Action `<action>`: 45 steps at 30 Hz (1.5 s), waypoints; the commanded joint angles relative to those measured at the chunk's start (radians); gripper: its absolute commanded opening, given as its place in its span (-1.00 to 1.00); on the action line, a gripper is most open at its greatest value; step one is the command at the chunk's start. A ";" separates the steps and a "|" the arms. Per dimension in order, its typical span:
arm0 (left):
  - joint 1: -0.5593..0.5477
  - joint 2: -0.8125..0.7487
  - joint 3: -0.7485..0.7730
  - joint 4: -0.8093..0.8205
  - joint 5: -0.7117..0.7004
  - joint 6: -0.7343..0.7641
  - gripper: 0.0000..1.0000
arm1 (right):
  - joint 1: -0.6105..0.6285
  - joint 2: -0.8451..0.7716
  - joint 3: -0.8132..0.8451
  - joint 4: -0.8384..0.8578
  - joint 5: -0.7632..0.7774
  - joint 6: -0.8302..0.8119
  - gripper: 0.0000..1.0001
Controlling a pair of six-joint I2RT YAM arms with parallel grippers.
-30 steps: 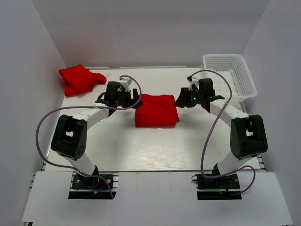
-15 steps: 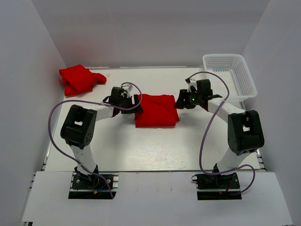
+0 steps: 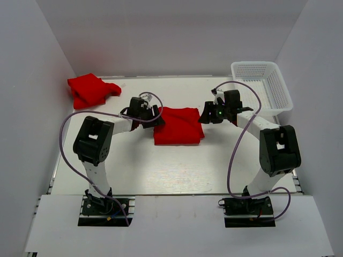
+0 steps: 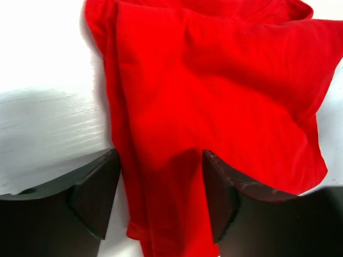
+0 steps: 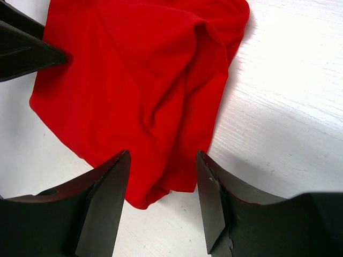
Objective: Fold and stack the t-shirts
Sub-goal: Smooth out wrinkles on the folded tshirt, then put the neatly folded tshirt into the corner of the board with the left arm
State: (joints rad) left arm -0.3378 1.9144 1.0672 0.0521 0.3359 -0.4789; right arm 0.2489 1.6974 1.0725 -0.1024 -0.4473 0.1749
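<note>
Centrally, folded t-shirt (image 3: 178,126) (plain red).

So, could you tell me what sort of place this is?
Probably a robotics lab test cell: a white table boxed in by plain white walls, black-and-white robot arms bolted at its near edge, and practice props only: two red cloth t-shirts and a white plastic mesh basket.

Seen from high above the near edge, looking down over the whole table (image 3: 177,171). From each wrist, close in, facing opposite edges of one folded t-shirt (image 3: 178,126), shared by all three.
</note>
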 commanded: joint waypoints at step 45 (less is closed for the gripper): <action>0.238 -0.077 0.279 -0.072 0.121 0.126 -1.00 | -0.008 -0.271 -0.128 -0.014 0.082 0.029 0.33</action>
State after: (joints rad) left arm -0.1284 1.9141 1.2236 0.0044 0.4564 -0.4221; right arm 0.2462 1.4532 0.9497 -0.1322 -0.3714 0.2024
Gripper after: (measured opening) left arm 0.120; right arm 0.667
